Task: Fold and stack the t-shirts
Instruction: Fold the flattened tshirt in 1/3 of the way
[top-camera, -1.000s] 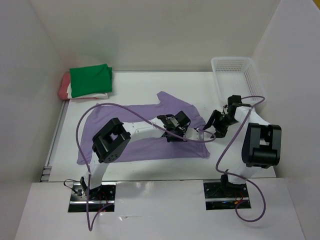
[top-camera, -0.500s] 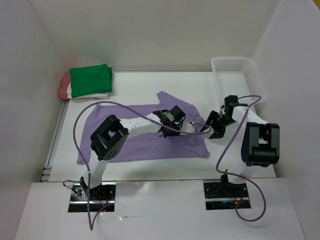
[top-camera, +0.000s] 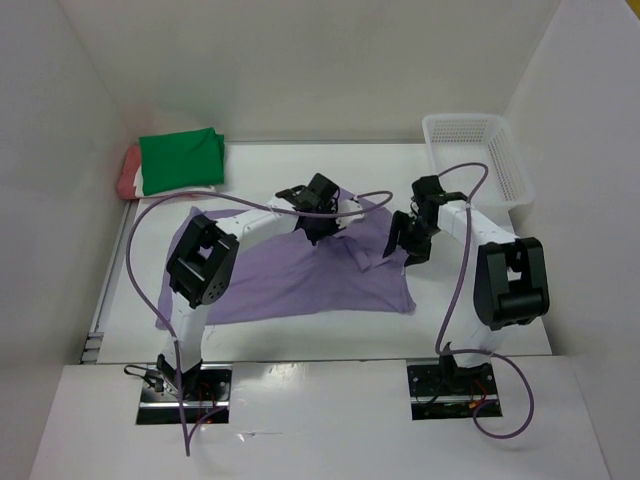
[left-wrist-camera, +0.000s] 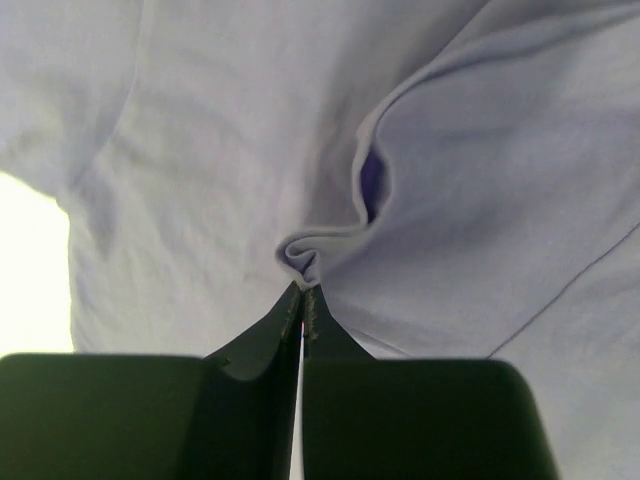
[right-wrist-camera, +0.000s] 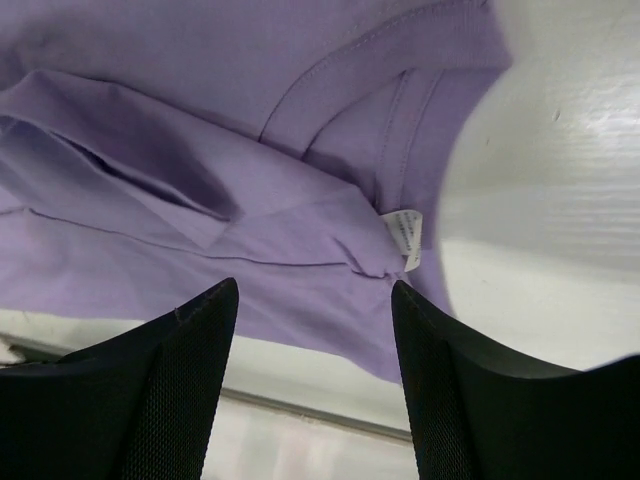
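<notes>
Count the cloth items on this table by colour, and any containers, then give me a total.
Green t-shirt: 1
Salmon-red t-shirt: 1
Cream-white t-shirt: 1
Lavender t-shirt: 1
White mesh basket: 1
Total: 5

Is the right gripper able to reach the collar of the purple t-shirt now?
Probably yes. The right gripper hangs open just over the collar of the purple t-shirt, by its white label, and nothing lies between them.
</notes>
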